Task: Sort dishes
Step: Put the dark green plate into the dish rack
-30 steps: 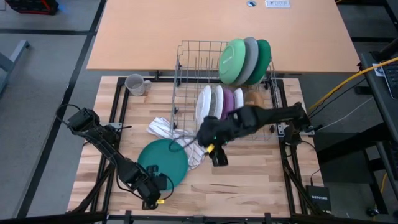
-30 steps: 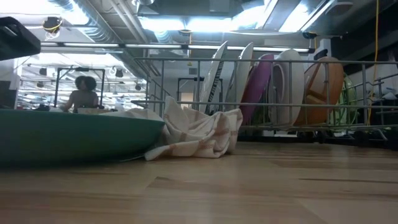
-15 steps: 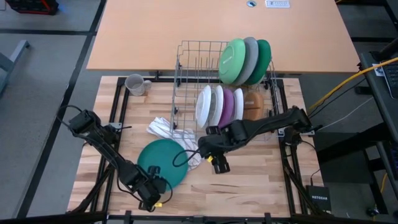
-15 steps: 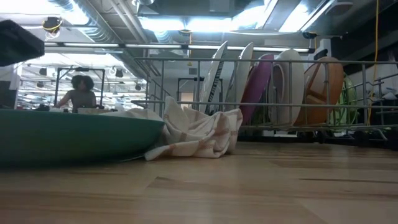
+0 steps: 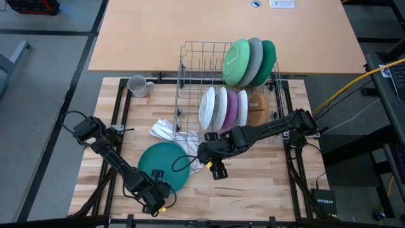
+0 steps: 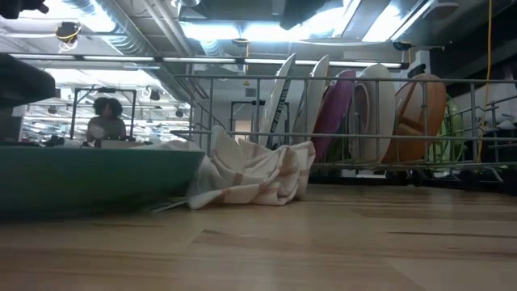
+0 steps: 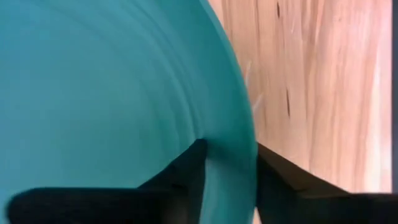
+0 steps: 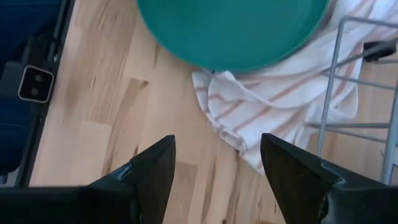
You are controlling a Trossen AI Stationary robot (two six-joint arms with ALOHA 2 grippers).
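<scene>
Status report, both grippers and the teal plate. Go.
Left gripper astride teal plate rim. Right gripper open, empty, above table beside striped cloth. Cloth against plate edge.

A teal plate [image 5: 164, 164], a white cloth [image 5: 180, 138] with reddish stripes, a pale wood table [image 5: 253, 183].

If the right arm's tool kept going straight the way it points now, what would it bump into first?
Probably the striped cloth, which lies just ahead of the right tool with its open fingers; the teal plate lies just beyond. Depth is hard to judge.
</scene>
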